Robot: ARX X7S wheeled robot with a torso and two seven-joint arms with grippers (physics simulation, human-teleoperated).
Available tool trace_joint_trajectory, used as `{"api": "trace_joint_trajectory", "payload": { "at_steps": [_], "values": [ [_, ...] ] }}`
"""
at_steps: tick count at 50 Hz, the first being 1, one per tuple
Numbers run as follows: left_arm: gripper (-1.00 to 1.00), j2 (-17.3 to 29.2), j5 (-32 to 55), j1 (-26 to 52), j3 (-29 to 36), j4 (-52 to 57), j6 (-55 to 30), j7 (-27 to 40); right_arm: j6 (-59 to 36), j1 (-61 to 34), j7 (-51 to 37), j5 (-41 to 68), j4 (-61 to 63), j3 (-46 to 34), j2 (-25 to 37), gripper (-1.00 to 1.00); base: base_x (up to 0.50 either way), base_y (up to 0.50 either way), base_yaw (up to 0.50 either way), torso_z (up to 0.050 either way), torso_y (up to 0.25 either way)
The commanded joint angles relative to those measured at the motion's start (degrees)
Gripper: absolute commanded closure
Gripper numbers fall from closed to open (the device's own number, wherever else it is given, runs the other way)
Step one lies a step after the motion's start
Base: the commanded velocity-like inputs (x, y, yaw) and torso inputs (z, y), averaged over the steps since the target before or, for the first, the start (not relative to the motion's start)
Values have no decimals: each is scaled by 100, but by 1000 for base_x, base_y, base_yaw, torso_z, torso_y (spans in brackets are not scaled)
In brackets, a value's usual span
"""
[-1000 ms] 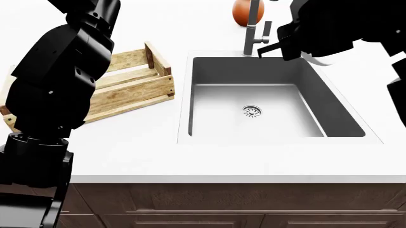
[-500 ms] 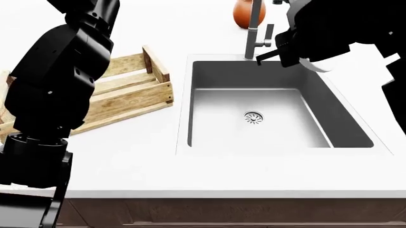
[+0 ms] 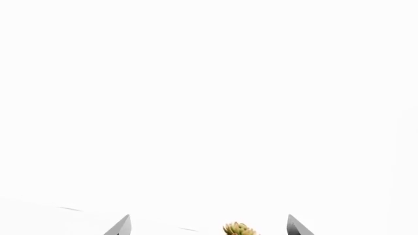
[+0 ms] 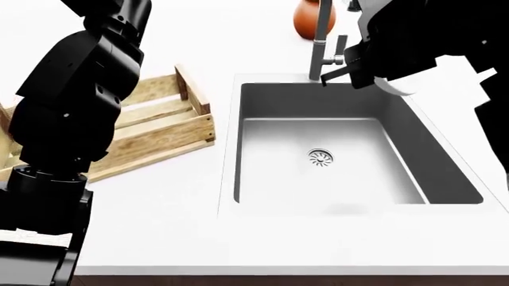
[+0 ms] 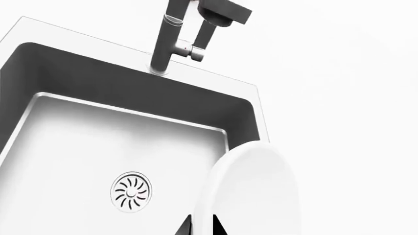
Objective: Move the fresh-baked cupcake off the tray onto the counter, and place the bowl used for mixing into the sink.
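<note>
My right gripper (image 5: 201, 226) is shut on the rim of the white bowl (image 5: 255, 188), holding it on edge above the back right part of the grey sink (image 5: 85, 73). The head view shows the bowl (image 4: 397, 85) under my right arm, by the faucet (image 4: 322, 42). The wooden tray (image 4: 163, 116) lies on the white counter (image 4: 159, 196) left of the sink (image 4: 318, 98), partly behind my left arm. The cupcake is hidden or out of view. My left gripper (image 3: 209, 227) is open, facing a blank white surface, with nothing between its fingertips (image 3: 121, 226).
An orange-red pot (image 4: 306, 18) stands behind the faucet. A small green succulent (image 3: 239, 229) shows between the left fingertips, farther off. The drain (image 4: 320, 157) sits mid-basin. The counter's front edge runs along the bottom of the head view.
The head view has shifted, so sink and tray sit lower and larger in the picture. My right gripper still holds the bowl near the faucet; the left arm has kept its pose.
</note>
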State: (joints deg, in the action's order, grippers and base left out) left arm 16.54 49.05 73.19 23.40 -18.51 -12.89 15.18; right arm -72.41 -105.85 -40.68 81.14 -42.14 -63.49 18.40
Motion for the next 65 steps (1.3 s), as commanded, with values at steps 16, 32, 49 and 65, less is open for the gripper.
{"api": "trace_joint_trajectory", "payload": {
  "at_steps": [16,32,49,65],
  "values": [
    [-100,102,104,-18,-10,191,-112,78,34,-42,55,-136,-71,-47,-34,100,281,0,0,0,1],
    [-100,46,52,1,18,50,-21,33,-312,22,118,-105,-323,-241,-162,100,241,0,0,0,1],
    [-100,40,67,9,24,74,-5,48,-924,439,427,169,202,-562,-178,100,0,0,0,0,0],
    [-100,-11,25,9,48,-42,86,9,-312,502,2071,-812,-866,-1504,-816,100,0,0,0,1,1]
  ]
}}
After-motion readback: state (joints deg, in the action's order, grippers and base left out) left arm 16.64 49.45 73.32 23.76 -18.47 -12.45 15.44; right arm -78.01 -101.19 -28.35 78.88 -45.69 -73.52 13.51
